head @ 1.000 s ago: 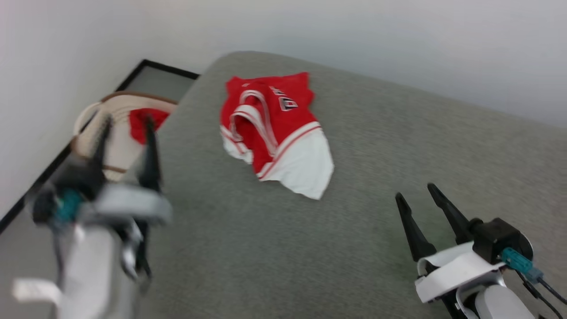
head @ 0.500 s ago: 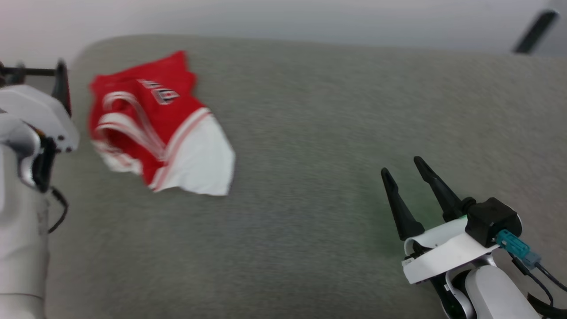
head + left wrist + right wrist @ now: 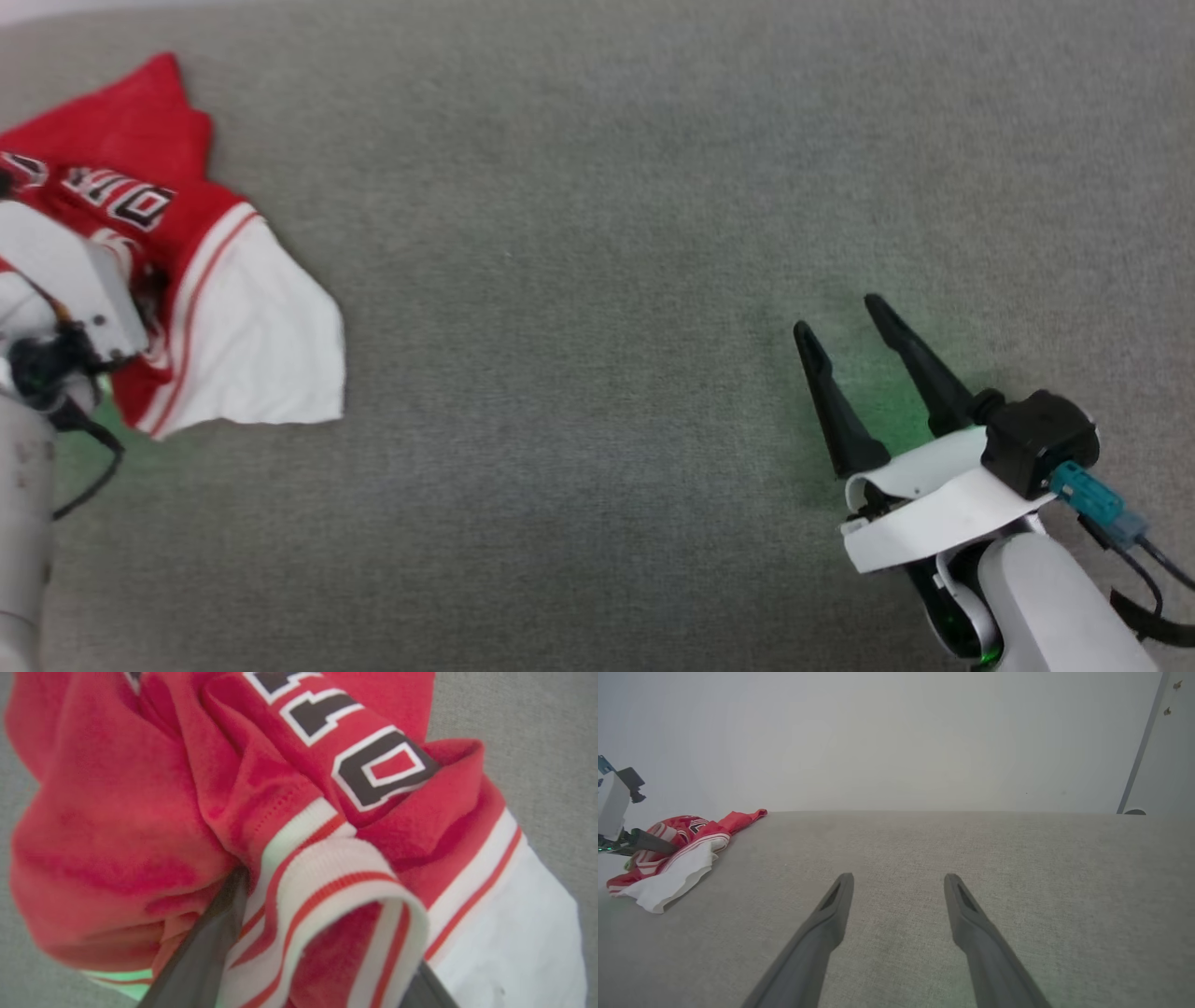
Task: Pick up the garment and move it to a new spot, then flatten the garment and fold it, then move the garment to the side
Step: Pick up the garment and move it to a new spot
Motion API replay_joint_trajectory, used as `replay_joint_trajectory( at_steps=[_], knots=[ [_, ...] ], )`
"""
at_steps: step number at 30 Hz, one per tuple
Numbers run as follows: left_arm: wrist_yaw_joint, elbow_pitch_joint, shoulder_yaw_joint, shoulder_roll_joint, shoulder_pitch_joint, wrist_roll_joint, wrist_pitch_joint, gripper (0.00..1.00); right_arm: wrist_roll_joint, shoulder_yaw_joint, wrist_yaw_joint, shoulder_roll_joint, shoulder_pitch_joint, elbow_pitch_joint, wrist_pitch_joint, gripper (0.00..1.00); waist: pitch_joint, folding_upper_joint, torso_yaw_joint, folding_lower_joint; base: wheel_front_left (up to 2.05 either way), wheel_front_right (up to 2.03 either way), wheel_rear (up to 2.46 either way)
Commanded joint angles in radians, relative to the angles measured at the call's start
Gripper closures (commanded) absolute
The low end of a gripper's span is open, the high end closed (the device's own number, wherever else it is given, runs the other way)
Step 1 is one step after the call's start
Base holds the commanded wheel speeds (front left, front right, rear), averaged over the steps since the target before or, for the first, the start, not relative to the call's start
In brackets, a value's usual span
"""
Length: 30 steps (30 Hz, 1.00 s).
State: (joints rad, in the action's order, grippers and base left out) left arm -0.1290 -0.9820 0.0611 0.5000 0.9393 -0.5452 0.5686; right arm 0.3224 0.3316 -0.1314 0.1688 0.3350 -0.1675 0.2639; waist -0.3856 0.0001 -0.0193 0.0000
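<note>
The red jersey T-shirt with white sleeves and black lettering point(image 3: 243, 317) lies crumpled on the left part of the grey fabric surface point(image 3: 597, 233), not yet lifted. The head camera has turned during the last second, so the shirt's shift toward the left border of the head view is not a movement of the shirt itself.

The main change is the left arm. One second ago it was hovering off to the side; now the left claw point(image 3: 322, 924) has come down onto the shirt. Its two dark fingers are spread, and the red-and-white striped rib band point(image 3: 336, 868) stands as a loop between them. I judge that the fingers are placed for a pinch which is not made yet, and closing on this band would begin the pick-up.

The right claw point(image 3: 837, 315) is also spread and holds nothing. It hangs low over bare fabric, well apart from the shirt, in a different pose from before.
</note>
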Motion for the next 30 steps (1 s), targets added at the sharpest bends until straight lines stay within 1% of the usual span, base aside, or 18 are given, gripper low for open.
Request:
replay_joint_trajectory(
  at_steps=[1, 6, 7, 9, 10, 12, 14, 18, 22, 26, 28, 30],
  knots=[
    [-0.001, -0.017, 0.003, -0.006, -0.016, -0.006, 0.009, 0.0, -0.01, 0.001, 0.001, 0.003, 0.012, 0.006, 0.0, 0.0, -0.045, -0.0001, -0.032, 0.0, 0.0, 0.0, 0.0],
    [0.001, -0.071, 0.018, -0.032, -0.027, -0.03, -0.012, 0.0, -0.01, -0.006, 0.001, 0.011, 0.02, 0.018, 0.001, 0.0, -0.072, -0.0001, -0.033, 0.0, 0.0, 0.0, 0.0],
    [0.001, -0.081, 0.021, -0.041, -0.026, -0.034, -0.017, 0.25, -0.012, -0.008, 0.001, 0.011, 0.019, 0.019, 0.001, 0.0, -0.073, -0.0001, -0.031, 0.0, 0.0, 0.0, 0.0],
    [0.001, -0.094, 0.025, -0.061, -0.03, -0.054, -0.026, 0.87, -0.016, -0.01, 0.001, 0.011, 0.016, 0.018, 0.001, 0.0, -0.07, -0.0001, -0.025, 0.0, 0.0, 0.0, 0.0],
    [0.0, -0.1, 0.02, -0.07, -0.032, -0.067, -0.028, 1.0, -0.016, -0.009, 0.001, 0.01, 0.014, 0.016, 0.001, 0.0, -0.066, -0.0001, -0.022, 0.0, 0.0, 0.0, 0.0],
    [-0.001, -0.093, 0.026, -0.088, -0.032, -0.094, -0.033, 1.0, -0.015, -0.006, 0.001, 0.008, 0.01, 0.012, 0.001, 0.0, -0.05, -0.0001, -0.014, 0.0, 0.0, 0.0, 0.0],
    [-0.005, -0.073, 0.031, -0.088, -0.03, -0.118, -0.055, 1.0, -0.013, -0.006, 0.001, 0.003, 0.003, 0.006, 0.001, 0.0, -0.028, -0.0001, -0.006, 0.0, 0.0, 0.0, 0.0],
    [-0.006, 0.004, 0.045, -0.102, -0.016, -0.188, -0.101, 1.0, -0.009, -0.006, 0.001, -0.009, -0.013, -0.007, 0.001, 0.0, 0.029, -0.0001, 0.008, 0.0, 0.0, 0.0, 0.0],
    [-0.002, 0.096, 0.075, -0.091, -0.01, -0.246, -0.134, 1.0, -0.007, -0.011, 0.001, -0.028, -0.028, -0.016, 0.0, 0.0, 0.078, -0.0001, 0.015, 0.0, 0.0, 0.0, 0.0],
    [-0.002, 0.194, 0.113, -0.148, -0.005, -0.313, -0.127, 1.0, -0.005, -0.028, 0.001, -0.042, -0.048, -0.018, 0.0, 0.0, 0.115, -0.0001, 0.005, 0.0, 0.0, 0.0, 0.0],
    [-0.002, 0.254, 0.136, -0.16, -0.008, -0.34, -0.115, 1.0, -0.005, -0.045, 0.001, -0.05, -0.054, -0.014, 0.001, 0.0, 0.126, -0.0001, -0.006, 0.0, 0.0, 0.0, 0.0],
    [-0.002, 0.315, 0.167, -0.191, -0.012, -0.366, -0.104, 1.0, -0.003, -0.067, 0.001, -0.06, -0.064, -0.01, 0.0, 0.0, 0.136, -0.0001, -0.02, 0.0, 0.0, 0.0, 0.0]
  ],
)
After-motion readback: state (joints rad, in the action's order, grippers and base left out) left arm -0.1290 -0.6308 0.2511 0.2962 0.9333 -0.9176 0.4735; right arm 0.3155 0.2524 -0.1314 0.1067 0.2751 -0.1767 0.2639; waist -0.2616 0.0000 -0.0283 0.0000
